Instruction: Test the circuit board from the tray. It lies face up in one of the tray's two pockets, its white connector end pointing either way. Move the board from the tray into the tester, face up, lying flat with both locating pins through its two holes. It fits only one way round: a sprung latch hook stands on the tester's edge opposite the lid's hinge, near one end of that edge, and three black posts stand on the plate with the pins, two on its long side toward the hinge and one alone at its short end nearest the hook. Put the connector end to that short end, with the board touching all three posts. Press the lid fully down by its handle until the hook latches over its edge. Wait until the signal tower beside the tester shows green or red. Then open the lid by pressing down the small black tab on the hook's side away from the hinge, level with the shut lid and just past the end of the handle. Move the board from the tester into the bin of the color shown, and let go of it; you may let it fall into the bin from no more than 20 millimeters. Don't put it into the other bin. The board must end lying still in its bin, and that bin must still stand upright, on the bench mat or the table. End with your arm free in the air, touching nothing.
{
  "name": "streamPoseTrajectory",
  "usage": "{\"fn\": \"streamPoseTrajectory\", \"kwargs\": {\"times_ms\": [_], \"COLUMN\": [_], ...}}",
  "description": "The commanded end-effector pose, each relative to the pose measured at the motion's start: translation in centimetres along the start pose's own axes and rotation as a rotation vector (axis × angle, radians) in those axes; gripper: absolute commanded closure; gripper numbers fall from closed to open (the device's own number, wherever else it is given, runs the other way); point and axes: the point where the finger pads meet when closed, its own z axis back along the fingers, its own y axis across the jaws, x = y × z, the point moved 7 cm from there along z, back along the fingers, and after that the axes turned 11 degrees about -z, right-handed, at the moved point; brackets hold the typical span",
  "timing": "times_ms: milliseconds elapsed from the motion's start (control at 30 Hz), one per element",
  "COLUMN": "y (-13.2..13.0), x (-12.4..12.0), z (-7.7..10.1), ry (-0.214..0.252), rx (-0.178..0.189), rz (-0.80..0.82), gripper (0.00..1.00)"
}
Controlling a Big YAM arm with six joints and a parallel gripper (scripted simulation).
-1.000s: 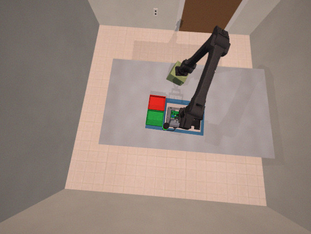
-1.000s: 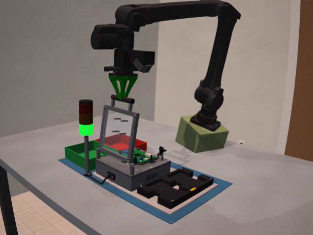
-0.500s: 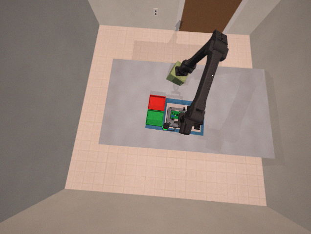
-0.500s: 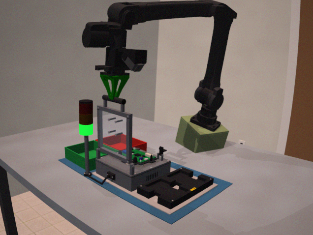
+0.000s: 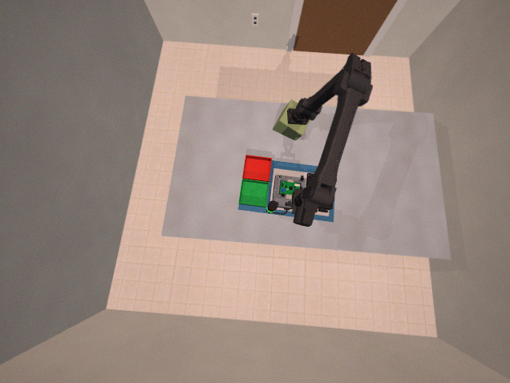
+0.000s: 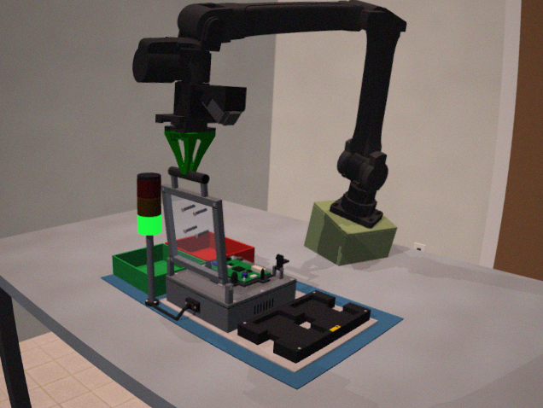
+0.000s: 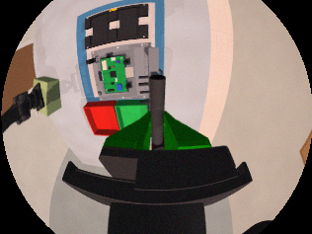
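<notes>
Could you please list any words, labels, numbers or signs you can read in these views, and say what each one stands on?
No readable text in any view.
Small yellow label on the black tray: too small to read.
Circuit board in the tester: any markings are blurred.
Signal tower: a lit green segment, no lettering.

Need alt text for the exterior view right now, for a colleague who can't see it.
The gripper is shut on the lid's handle, holding the tester's lid nearly upright. The circuit board lies in the tester, and the signal tower glows green.
</notes>
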Motion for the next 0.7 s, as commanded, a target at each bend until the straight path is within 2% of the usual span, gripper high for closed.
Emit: {"fn": "streamPoseTrajectory", "kwargs": {"times_ms": [0, 667], "y": [-2.21, -2.78], "x": [1.32, 1.45], "z": [0.7, 0.59], "ry": [-0.009, -0.009], "rx": [-0.036, -0.033], "rz": [0.016, 0.017], "gripper": [1.0, 1.0]}}
